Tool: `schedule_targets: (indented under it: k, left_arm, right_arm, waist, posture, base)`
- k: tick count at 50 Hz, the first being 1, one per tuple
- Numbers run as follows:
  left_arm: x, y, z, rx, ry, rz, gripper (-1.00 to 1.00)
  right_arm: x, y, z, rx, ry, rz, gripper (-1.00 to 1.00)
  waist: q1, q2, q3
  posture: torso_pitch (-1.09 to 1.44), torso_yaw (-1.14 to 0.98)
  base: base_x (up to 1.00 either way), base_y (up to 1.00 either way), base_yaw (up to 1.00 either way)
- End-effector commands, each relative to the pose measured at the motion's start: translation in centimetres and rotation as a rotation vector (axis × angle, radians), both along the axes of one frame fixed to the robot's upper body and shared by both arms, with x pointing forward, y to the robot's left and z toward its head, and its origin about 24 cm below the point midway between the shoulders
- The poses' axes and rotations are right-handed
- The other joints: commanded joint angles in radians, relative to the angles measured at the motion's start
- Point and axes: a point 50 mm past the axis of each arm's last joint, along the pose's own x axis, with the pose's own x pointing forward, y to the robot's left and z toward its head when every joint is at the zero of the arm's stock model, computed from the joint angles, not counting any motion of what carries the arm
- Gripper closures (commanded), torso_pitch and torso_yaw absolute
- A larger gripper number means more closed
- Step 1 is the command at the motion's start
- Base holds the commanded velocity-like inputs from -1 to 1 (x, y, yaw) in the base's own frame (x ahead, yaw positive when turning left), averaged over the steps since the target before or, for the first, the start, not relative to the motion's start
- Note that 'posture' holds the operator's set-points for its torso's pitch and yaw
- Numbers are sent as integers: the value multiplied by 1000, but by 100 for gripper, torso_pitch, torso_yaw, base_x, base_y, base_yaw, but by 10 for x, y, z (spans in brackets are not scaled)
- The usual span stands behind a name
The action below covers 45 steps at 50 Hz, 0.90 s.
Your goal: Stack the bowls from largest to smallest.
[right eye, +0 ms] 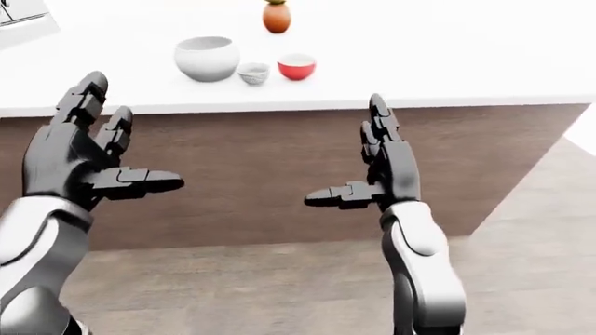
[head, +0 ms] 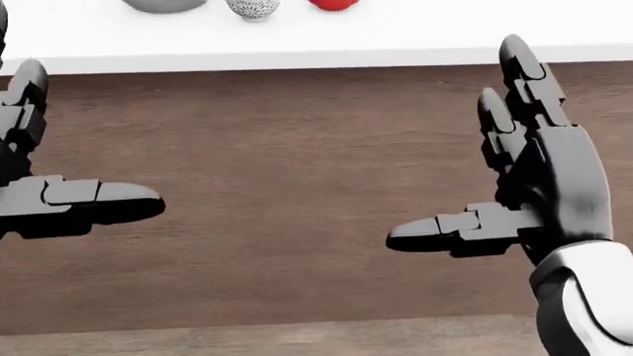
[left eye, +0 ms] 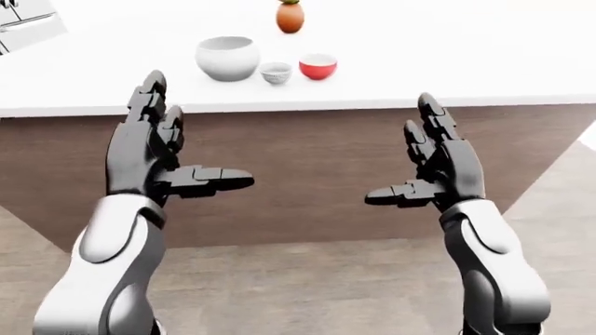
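Three bowls stand in a row on the white counter (left eye: 447, 63), at the top of the left-eye view. The large white bowl (left eye: 226, 57) is on the left, the small grey bowl (left eye: 276, 72) in the middle and the red bowl (left eye: 318, 67) on the right. None is stacked. Both hands are raised below the counter edge, well short of the bowls. My left hand (left eye: 200, 132) is open with fingers up and thumb pointing right. My right hand (left eye: 400, 150) is open too, thumb pointing left. Neither holds anything.
An orange, pear-like object (left eye: 290, 17) stands beyond the bowls. A grey fixture (left eye: 20, 22) shows at the counter's top left corner. The counter's brown wood side panel (left eye: 316, 160) faces me, with pale floor (left eye: 307, 286) below it.
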Motion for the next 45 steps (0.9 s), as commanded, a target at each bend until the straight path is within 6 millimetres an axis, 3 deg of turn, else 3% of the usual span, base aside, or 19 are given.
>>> schedule_targets:
  k: [1, 3, 7, 13, 15, 17, 18, 19, 21, 26, 29, 32, 34, 35, 36, 38, 43, 44, 45]
  left_arm:
    - [-1, -5, 12, 12, -54, -16, -100]
    - [0, -7, 17, 13, -63, -16, -100]
    - [1, -10, 21, 24, -67, -21, -100]
    - [3, -13, 25, 14, -75, -26, -100]
    - [2, -13, 25, 16, -75, -26, -100]
    - [1, -10, 27, 14, -77, -20, -100]
    - [-1, -7, 29, 16, -81, -17, -100]
    - [-1, -4, 32, 9, -85, -10, -100]
    - [-2, 2, 34, 8, -91, 0, -100]
    - [-6, 11, 40, 7, -103, 19, -100]
    - [-8, 12, 41, 12, -106, 22, -100]
    - [-10, 14, 43, 13, -111, 25, -100]
    - [-10, 14, 44, 13, -112, 26, -100]
    - [-10, 14, 44, 13, -112, 26, -100]
    - [-10, 14, 44, 13, -112, 26, -100]
    - [-10, 14, 44, 14, -112, 26, -100]
    - [-14, 18, 48, 11, -119, 33, -100]
    - [-15, 19, 48, 12, -120, 34, -100]
    - [-15, 21, 49, 9, -122, 37, -100]
  right_arm:
    - [-4, 0, 16, 2, -79, 1, -100]
    - [-3, -1, 18, 6, -86, -3, -100]
    - [-4, -2, 16, 0, -87, 5, -100]
    - [-9, -2, 26, -7, -104, 5, -100]
    - [-8, -1, 28, -16, -111, 7, -100]
    - [-10, -1, 31, -21, -118, 8, -100]
    - [-12, 0, 32, -26, -120, 8, -100]
    - [-13, 0, 32, -25, -124, 9, -100]
    - [-13, 0, 34, -25, -130, 11, -100]
    - [-15, 2, 40, -38, -141, 11, -100]
    - [-14, 3, 41, -42, -148, 16, -100]
    - [-15, 4, 45, -42, -158, 24, -100]
    - [-16, 5, 48, -41, -160, 27, -100]
    - [-15, 5, 47, -39, -162, 29, -100]
    - [-15, 6, 48, -38, -163, 29, -100]
    - [-16, 6, 49, -44, -165, 34, -100]
    - [-16, 10, 53, -32, -161, 54, -100]
    - [-16, 11, 52, -28, -160, 58, -100]
    - [-17, 13, 52, -36, -161, 69, -100]
  waist:
    - [-3, 12, -15]
    - [1, 15, -20]
    - [6, 4, -2]
    - [27, -19, -17]
    - [33, -37, -16]
    - [31, -85, -20]
    - [29, -66, -1]
    - [42, -85, -2]
    - [43, -101, -35]
    - [61, -63, -11]
    - [73, -28, -14]
    - [87, 16, -28]
    - [97, 70, -37]
    - [93, 65, -37]
    - [107, 56, -20]
    - [115, 69, -23]
    - [77, 25, -13]
    - [95, 7, -20]
    - [67, 12, -19]
  posture:
    - [0, 0]
    - [0, 0]
    - [0, 0]
    - [0, 0]
    - [0, 0]
    - [0, 0]
    - [0, 0]
    - [0, 0]
    - [0, 0]
    - [0, 0]
    - [0, 0]
    - [0, 0]
    - [0, 0]
    - [0, 0]
    - [0, 0]
    - [0, 0]
    - [0, 0]
    - [0, 0]
    - [0, 0]
  base:
    - [27, 11, 0]
    - [35, 11, 0]
    - [56, 10, 0]
    - [58, 10, 0]
    - [58, 13, 0]
    - [58, 34, 0]
    - [55, 59, 0]
    - [26, 79, 0]
    - [13, 81, 0]
    - [0, 84, 0]
    - [0, 84, 0]
    - [0, 87, 0]
    - [-3, 88, 0]
    - [-9, 89, 0]
    - [-9, 88, 0]
    - [-9, 88, 0]
    - [-8, 79, 0]
    - [0, 0, 100]
    - [0, 0, 100]
